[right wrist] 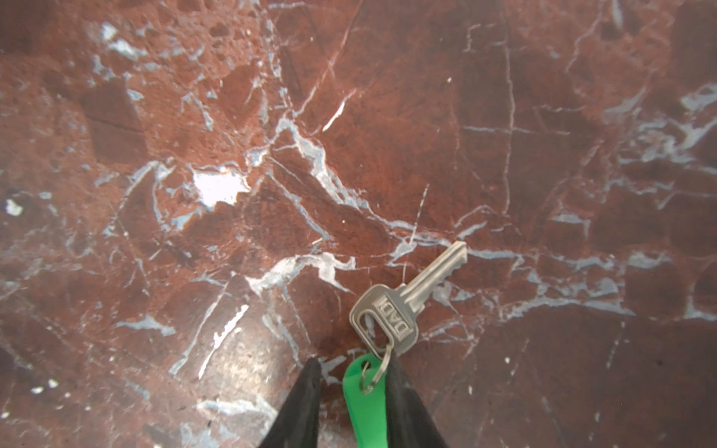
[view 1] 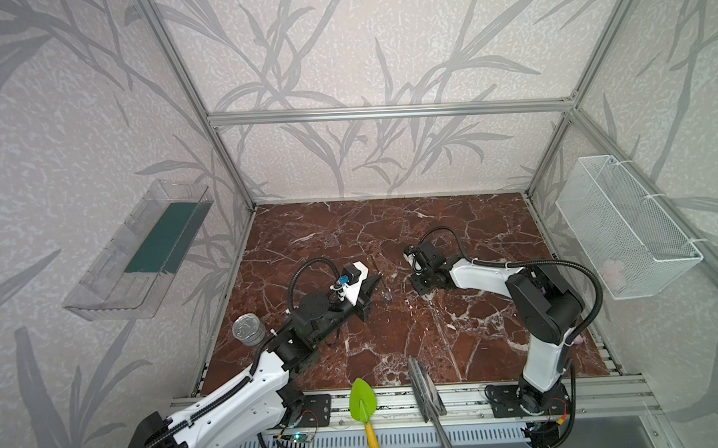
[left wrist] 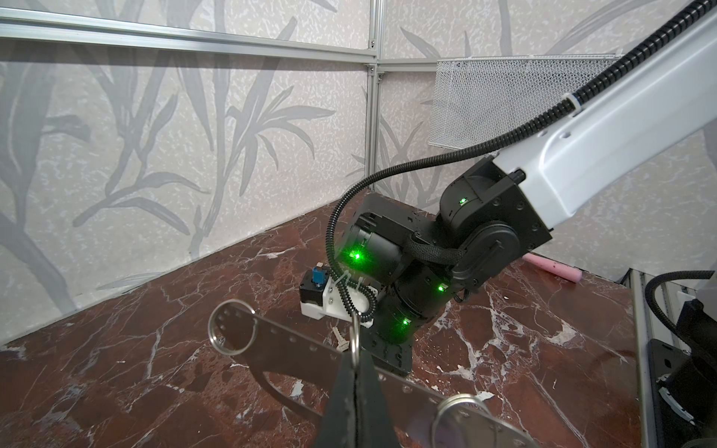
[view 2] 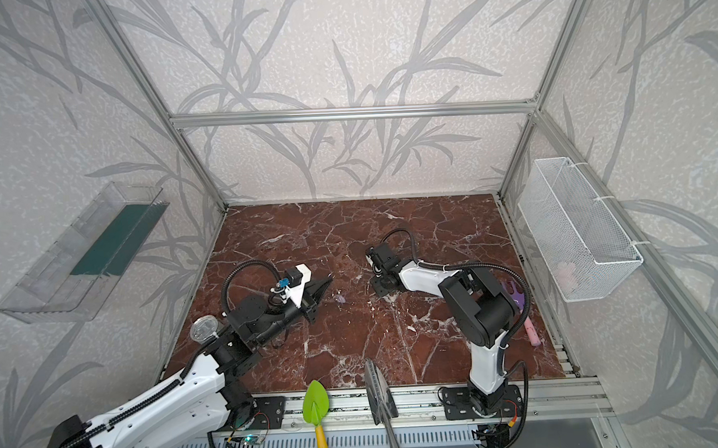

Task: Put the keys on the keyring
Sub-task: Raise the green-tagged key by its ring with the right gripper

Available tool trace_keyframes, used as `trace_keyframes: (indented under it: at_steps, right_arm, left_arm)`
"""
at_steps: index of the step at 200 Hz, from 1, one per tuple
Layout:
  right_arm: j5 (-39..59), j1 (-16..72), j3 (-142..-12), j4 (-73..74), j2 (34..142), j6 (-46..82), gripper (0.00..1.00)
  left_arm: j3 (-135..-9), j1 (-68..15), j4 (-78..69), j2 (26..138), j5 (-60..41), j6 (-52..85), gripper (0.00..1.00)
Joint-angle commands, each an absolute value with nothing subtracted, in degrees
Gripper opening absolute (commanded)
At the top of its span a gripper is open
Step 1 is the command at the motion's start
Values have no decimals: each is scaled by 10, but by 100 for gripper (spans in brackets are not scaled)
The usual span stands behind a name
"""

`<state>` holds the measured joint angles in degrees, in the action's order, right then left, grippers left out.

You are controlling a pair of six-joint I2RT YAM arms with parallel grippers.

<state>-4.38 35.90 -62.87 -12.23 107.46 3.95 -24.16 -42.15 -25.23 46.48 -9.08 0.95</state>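
— Green tag (right wrist: 366, 403) sits between the right fingers (right wrist: 306, 395). They stand apart, with a gap on one side of it, so nothing is clamped. Its silver key (right wrist: 407, 298) lies flat on the tabletop (right wrist: 504, 116) just past their tips.

— How will it handle?

— Light, stiff and probably slippery. I'd pinch the plastic tag, not the blade.

— And the keyring (left wrist: 295, 349)?

— The left fingers (left wrist: 341, 388) are closed on it, at a thin ring by its edge. The flat plate reaches out to both sides of them and may swivel.

— Anything in the way?

— The right wrist crowds in just beyond the left fingers. The tin can (view 1: 248, 329) and green trowel (view 1: 361, 399) lie well apart from both.
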Motion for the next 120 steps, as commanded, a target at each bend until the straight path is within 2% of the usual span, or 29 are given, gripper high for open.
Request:
trace_keyframes:
  at_steps: [1, 21, 98, 120]
  right_arm:
    - [-53, 360, -641, -129, 1090, 28, 29]
    - [-57, 361, -645, -132, 1097, 24, 26]
    - [-79, 361, -636, -129, 1067, 19, 1]
    - [-89, 360, -624, -128, 1033, 14, 0]
  left_arm:
    - [-260, -421, -265, 461, -94, 1, 0]
    - [-262, -421, -265, 464, -96, 0, 0]
    - [-270, -421, -265, 479, -101, -2, 0]
    - [-272, -420, -267, 484, -103, -2, 0]
